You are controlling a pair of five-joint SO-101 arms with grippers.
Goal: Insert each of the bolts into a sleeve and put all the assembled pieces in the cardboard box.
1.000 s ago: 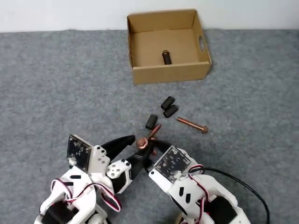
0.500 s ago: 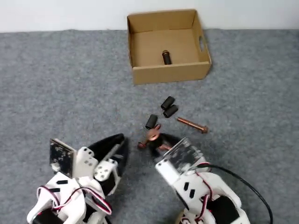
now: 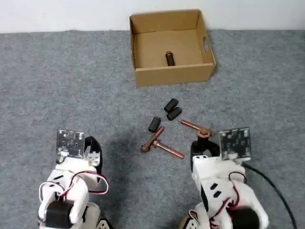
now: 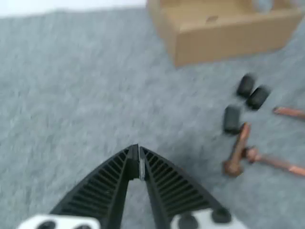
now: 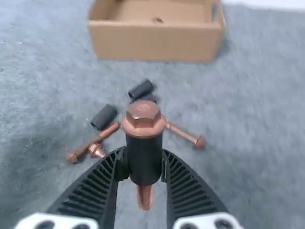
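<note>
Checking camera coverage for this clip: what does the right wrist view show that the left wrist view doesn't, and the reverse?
Right wrist, not left: the right gripper shut on a sleeved bolt, and an assembled piece inside the cardboard box. Left wrist, not right: the left gripper, shut and empty. Both: the cardboard box, loose sleeves, loose bolts.

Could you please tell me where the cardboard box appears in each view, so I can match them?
High view: the cardboard box sits top centre, beyond the lone black sleeve.
Left wrist view: the cardboard box lies past the lone black sleeve.
Right wrist view: the cardboard box lies beyond the sleeved bolt held in the right gripper.
Shared landmark: the lone black sleeve beside the crossed bolts.
</note>
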